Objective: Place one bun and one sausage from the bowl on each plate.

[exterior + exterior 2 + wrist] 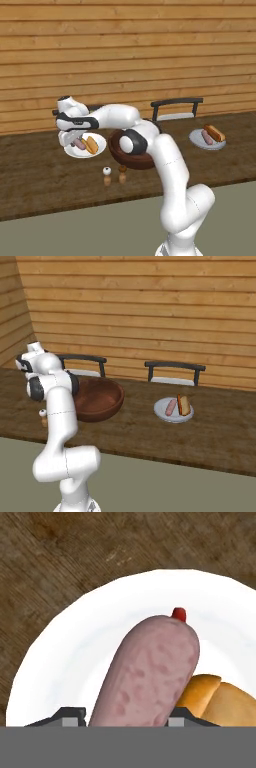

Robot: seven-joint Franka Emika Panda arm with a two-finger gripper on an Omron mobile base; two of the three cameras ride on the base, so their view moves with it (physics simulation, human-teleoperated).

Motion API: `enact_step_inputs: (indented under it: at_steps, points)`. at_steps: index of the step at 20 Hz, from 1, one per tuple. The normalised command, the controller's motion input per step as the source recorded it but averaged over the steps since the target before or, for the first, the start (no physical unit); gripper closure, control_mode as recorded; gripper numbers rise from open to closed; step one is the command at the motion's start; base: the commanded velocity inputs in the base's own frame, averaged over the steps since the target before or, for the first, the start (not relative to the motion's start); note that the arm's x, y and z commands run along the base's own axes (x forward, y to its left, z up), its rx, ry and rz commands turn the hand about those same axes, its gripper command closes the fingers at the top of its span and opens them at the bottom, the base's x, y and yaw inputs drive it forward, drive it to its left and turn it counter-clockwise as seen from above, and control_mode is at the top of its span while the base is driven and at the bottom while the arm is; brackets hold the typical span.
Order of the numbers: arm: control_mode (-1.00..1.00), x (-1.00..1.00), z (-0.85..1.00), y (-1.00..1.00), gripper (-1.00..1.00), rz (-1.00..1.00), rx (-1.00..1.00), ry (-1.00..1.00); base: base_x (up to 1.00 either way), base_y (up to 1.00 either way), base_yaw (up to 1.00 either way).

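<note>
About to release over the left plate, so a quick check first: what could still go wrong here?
1. In the hand view the sausage sits between the fingertips with its far end over the plate; it may roll when released.
2. It lies against the bun, so opening or lifting the gripper might nudge that bun.
3. Withdrawing low could clip the shakers in front.

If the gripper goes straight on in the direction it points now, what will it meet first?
Most likely the round white plate under it. The gripper points down at that plate, with the pinkish sausage between its fingertips and the golden-brown bun beside it. How far above the plate it is, I cannot tell.
</note>
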Motion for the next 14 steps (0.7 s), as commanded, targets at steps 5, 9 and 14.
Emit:
enact_step_inputs:
  at_steps: [5,9,14]
  points:
    - [-1.00,0.00,0.00,0.00,-1.00,0.00,0.00,0.00,0.00,0.00,0.00]
    - [-1.00,0.00,0.00,0.00,-1.00,0.00,0.00,0.00,0.00,0.00,0.00]
    - [-1.00,0.00,0.01,0.00,-1.00,0.00,-0.01,0.00,0.00,0.00,0.00]
